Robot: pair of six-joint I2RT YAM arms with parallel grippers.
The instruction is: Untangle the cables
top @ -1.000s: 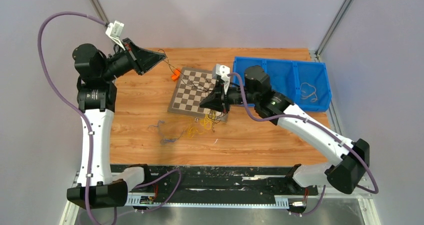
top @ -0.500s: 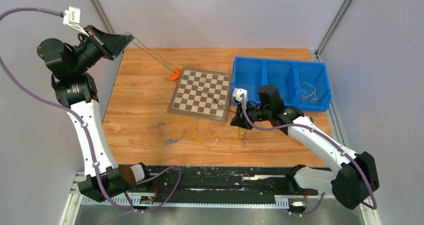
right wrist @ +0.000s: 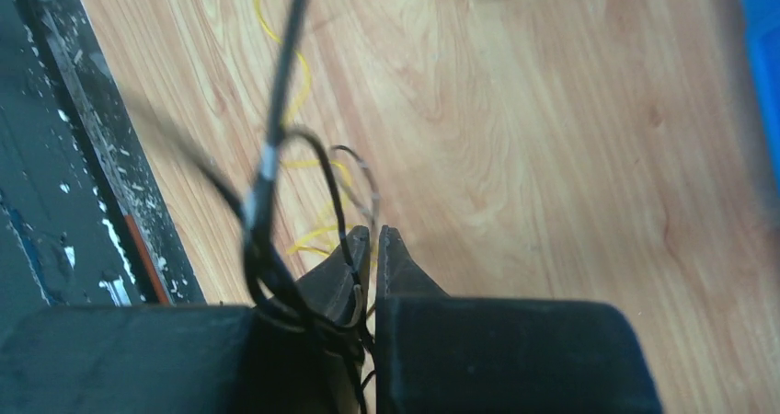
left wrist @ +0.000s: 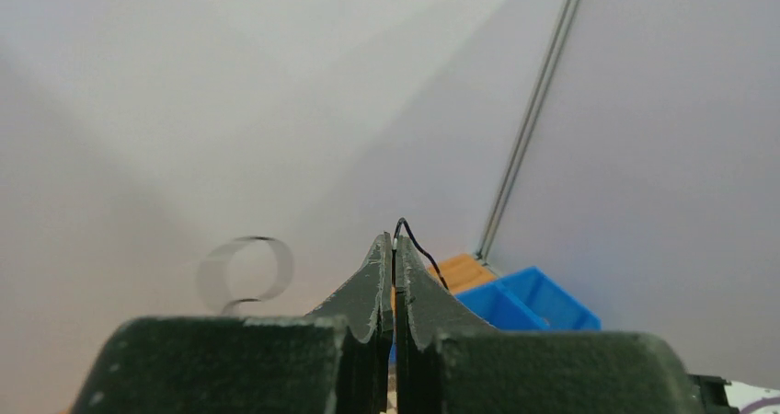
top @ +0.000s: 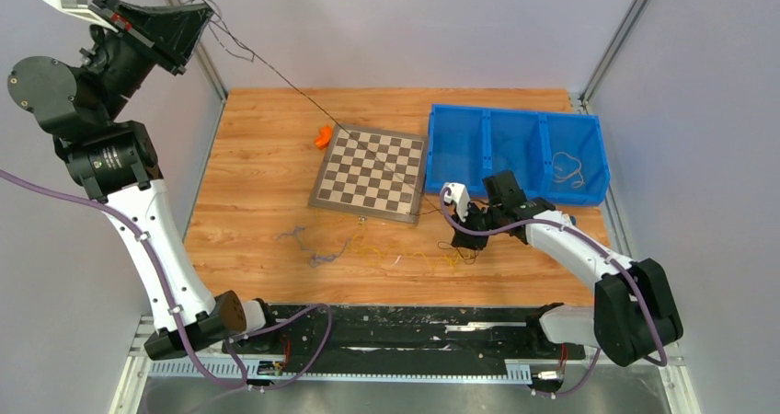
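My left gripper (top: 204,9) is raised high at the far left, shut on one end of a black cable (top: 303,101) that runs taut down across the chessboard (top: 368,170). In the left wrist view the black cable (left wrist: 418,247) pokes out between the closed fingertips of the left gripper (left wrist: 394,241). My right gripper (top: 457,236) is low over the table near the front, shut on black cables (right wrist: 276,202) that loop beside its tip (right wrist: 375,237). A yellow cable (top: 405,259) and a grey-purple cable (top: 317,248) lie loose on the wood.
A blue bin (top: 589,152) at the back right holds a tan cable (top: 570,170). A small orange object (top: 322,138) lies at the chessboard's far left corner. The black front rail (right wrist: 55,202) is close to the right gripper.
My left gripper has risen up and to the left, pulling the black cable taut. My right gripper has moved right and toward the front edge, dragging the tangle off the chessboard.
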